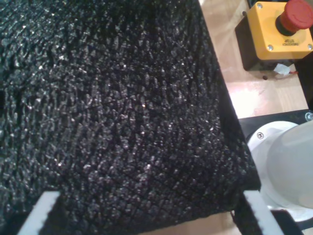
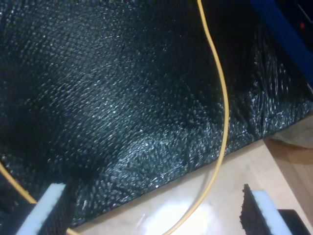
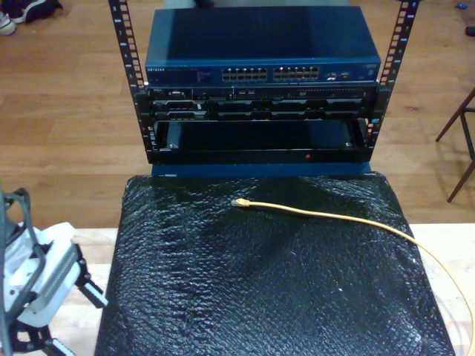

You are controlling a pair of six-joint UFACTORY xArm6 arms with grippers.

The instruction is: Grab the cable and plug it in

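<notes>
We see a wooden plank floor (image 3: pixel 67 111) spreading behind and to both sides of a black rack (image 3: pixel 260 89) in the exterior view. The rack's perforated uprights (image 3: pixel 122 44) hold a blue network switch (image 3: pixel 260 44) with rows of ports, with darker units beneath it. Just in front of the rack lies a black bubbled mat (image 3: pixel 267 282), glinting under overhead light, and it rests on a pale wooden table (image 3: pixel 96 245). On the exterior view's right of the rack stand dark chair legs (image 3: pixel 460 148) on the floor. Far to the exterior view's left of the rack, a shoe (image 3: pixel 22 11) sits on the floor. On the table past the mat's edge is a yellow box with a red button (image 1: pixel 281 27).
</notes>
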